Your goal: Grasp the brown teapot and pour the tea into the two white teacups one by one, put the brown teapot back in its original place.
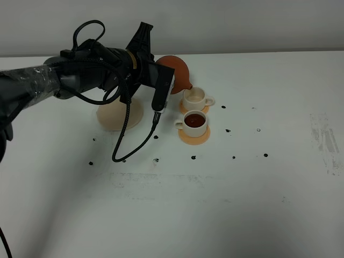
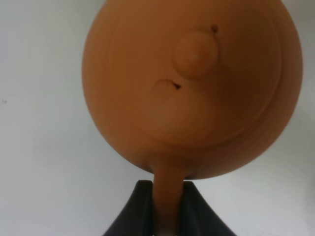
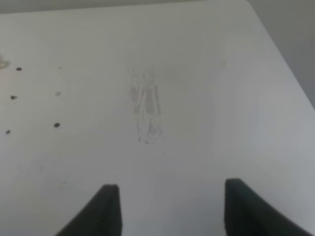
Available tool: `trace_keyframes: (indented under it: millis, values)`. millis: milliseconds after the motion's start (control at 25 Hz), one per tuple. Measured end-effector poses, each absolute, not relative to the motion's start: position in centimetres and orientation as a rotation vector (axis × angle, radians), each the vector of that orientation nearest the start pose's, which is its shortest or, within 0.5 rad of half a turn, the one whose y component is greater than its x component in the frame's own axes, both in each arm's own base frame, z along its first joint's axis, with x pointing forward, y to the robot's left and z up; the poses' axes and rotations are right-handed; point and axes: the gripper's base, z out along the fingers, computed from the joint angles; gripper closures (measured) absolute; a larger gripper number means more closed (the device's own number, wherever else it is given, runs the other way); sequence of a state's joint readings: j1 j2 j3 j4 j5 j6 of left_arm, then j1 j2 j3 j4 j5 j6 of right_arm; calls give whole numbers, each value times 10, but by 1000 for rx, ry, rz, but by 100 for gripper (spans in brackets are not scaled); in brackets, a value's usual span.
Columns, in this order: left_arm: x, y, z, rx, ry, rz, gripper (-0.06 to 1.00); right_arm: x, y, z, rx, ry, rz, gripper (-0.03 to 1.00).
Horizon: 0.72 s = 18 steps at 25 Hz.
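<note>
The brown teapot (image 1: 178, 69) hangs tilted in the air behind the far white teacup (image 1: 194, 98), its spout pointing down at that cup's rim. In the left wrist view the teapot (image 2: 192, 88) fills the picture, and my left gripper (image 2: 169, 212) is shut on its straight handle (image 2: 169, 189). The near white teacup (image 1: 194, 122) holds dark tea. The far cup's inside looks pale. The beige saucer (image 1: 115, 117) lies bare under my left arm (image 1: 97, 67). My right gripper (image 3: 170, 209) is open over bare table and does not show in the exterior high view.
Each cup stands on an orange coaster (image 1: 194, 136). A black cable (image 1: 124, 146) loops down from the left arm to the table in front of the saucer. Small black dots (image 1: 233, 157) mark the white table. A grey scuff (image 3: 146, 110) lies ahead of the right gripper.
</note>
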<state>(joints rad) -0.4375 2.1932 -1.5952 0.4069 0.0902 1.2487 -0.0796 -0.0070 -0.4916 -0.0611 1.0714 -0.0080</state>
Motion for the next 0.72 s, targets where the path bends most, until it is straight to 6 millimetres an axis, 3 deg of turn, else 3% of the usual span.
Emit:
trace_keyframes:
  millis: [720]
  values:
    - [456,-211,176,2002,1026,791,84,-6,-4,274,77,2056,-128,52]
